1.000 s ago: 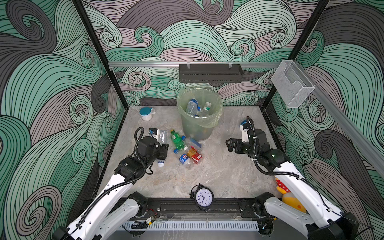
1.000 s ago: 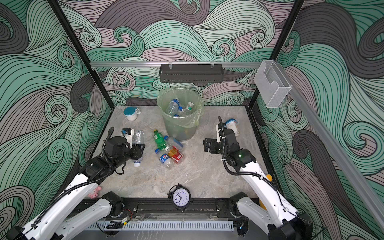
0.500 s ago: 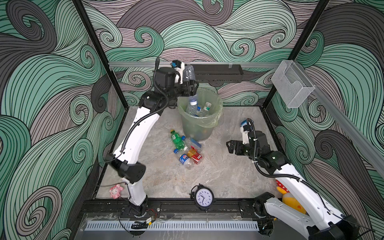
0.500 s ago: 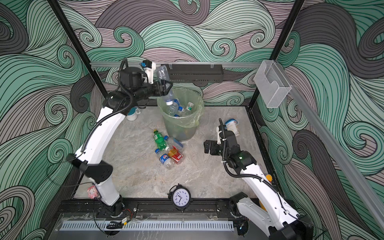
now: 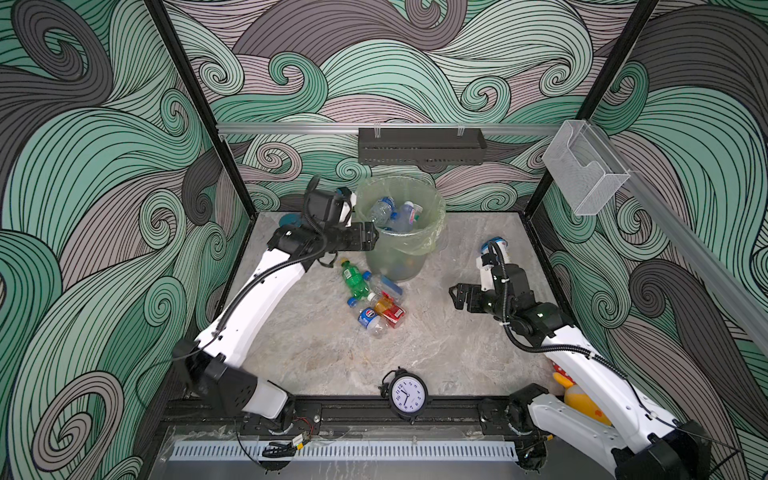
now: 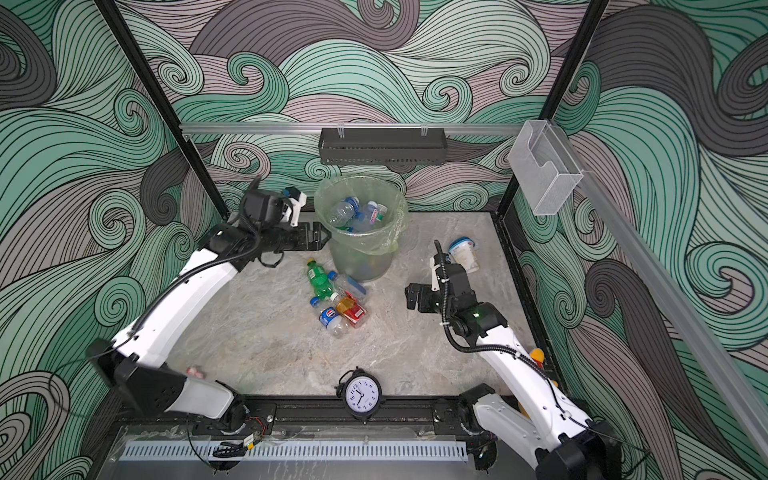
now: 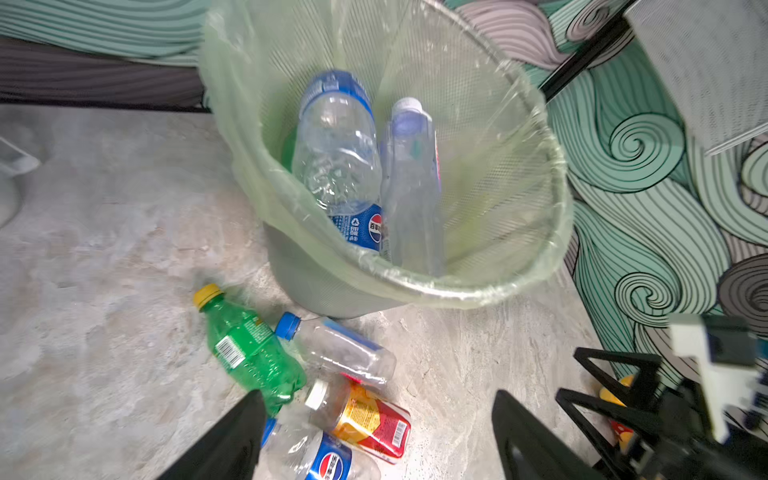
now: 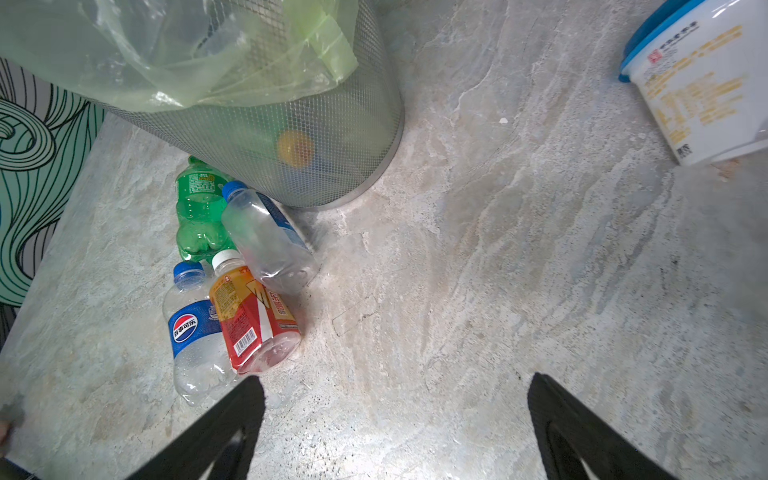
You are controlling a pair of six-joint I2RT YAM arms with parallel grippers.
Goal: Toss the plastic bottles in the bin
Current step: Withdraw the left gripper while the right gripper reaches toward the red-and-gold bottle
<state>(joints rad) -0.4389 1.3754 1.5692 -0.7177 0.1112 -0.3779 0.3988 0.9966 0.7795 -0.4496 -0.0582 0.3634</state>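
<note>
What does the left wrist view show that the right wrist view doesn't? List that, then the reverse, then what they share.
Only the left wrist view: the inside of the bin, with a blue-labelled clear bottle and a white-capped bottle in it.
Only the right wrist view: the white blue-lidded tub, and something orange seen through the bin's mesh wall.
Both: the bin, and four bottles lying by its base: green bottle, clear blue-capped bottle, red-labelled bottle, Pepsi bottle.
</note>
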